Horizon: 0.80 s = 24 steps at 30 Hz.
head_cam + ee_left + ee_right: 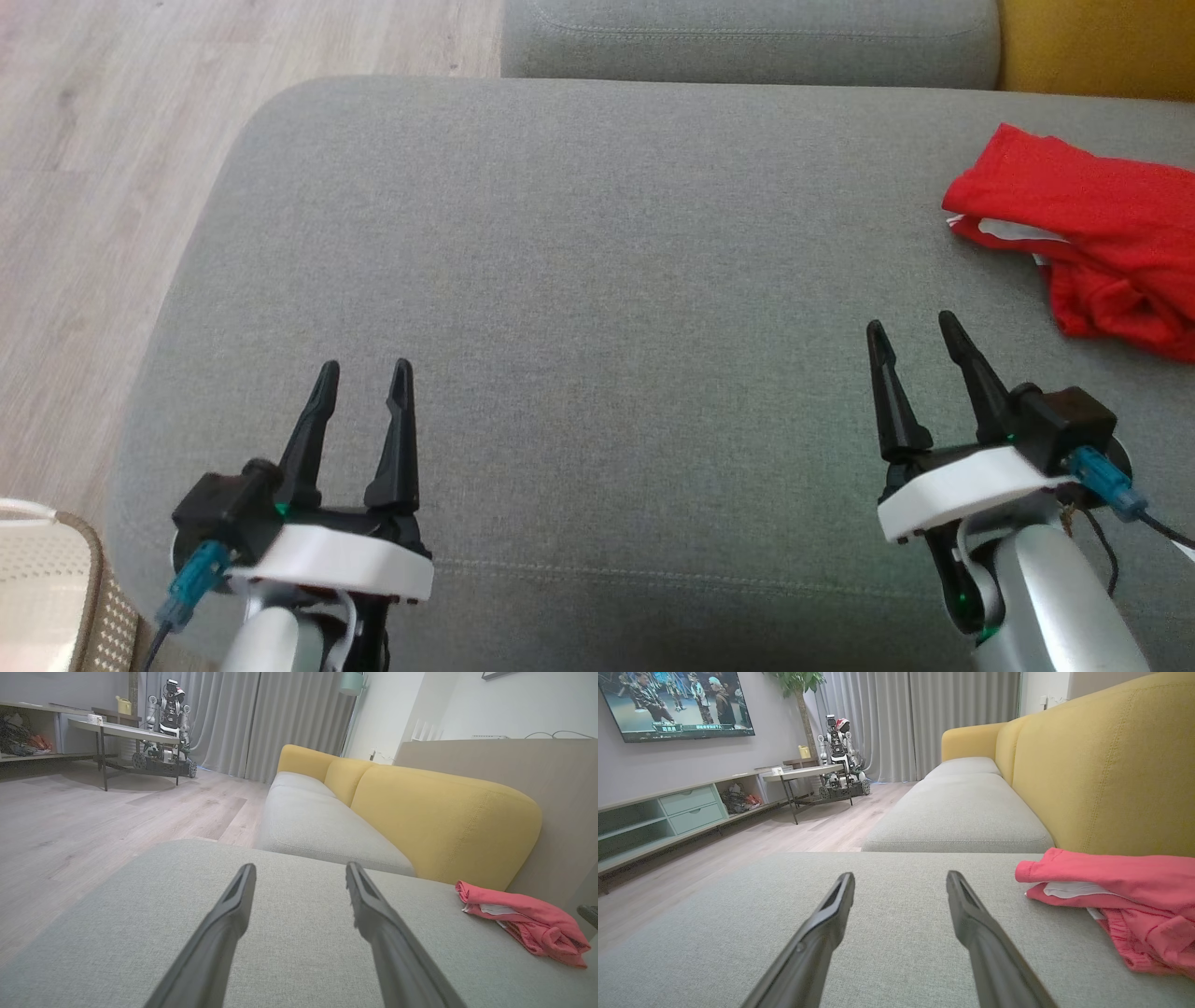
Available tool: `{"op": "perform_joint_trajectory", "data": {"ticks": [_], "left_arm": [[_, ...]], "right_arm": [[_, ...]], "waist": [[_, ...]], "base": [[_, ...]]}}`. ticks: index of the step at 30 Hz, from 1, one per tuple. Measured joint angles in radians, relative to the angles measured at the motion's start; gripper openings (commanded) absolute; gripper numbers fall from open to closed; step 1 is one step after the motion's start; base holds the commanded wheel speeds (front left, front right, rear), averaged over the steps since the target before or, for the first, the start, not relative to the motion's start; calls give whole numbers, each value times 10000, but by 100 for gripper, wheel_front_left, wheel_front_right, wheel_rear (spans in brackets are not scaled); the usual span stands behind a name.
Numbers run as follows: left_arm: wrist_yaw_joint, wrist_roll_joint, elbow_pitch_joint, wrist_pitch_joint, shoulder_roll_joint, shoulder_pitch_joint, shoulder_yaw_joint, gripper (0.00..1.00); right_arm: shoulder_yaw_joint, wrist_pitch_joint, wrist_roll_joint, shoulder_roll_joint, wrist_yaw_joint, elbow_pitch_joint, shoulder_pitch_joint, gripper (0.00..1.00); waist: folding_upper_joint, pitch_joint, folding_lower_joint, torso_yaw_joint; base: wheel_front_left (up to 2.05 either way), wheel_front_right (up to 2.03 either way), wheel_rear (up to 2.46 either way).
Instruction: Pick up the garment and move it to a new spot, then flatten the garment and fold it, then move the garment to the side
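Red garment (1092,224): folded, ahead-right of my R hand (911,323). R hand, L hand (365,366): spread, empty. Step: finished, I'd say; next, R still, garment left alone.

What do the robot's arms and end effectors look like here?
The left end effector and right end effector match: two long, tapered black fingers on a black base with a white plate, atop a silver-grey forearm. A teal-blue cable plug sits on each outer side; green lights glow near the bases.
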Motion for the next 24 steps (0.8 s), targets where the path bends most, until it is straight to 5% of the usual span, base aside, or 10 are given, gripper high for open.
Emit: {"op": "perform_joint_trajectory", "data": {"ticks": [18, 24], "left_arm": [[215, 146, -146, 0, 2, -5, 63, 100], [-63, -261, -199, 0, 0, -4, 194, 100]], "right_arm": [[15, 0, 73, 10, 0, 2, -2, 100], [15, 0, 75, 12, 0, 8, -2, 100]], "waist": [[0, 53, 0, -45], [0, 75, 0, -46]], "base": [[0, 0, 0], [0, 0, 0]]}}
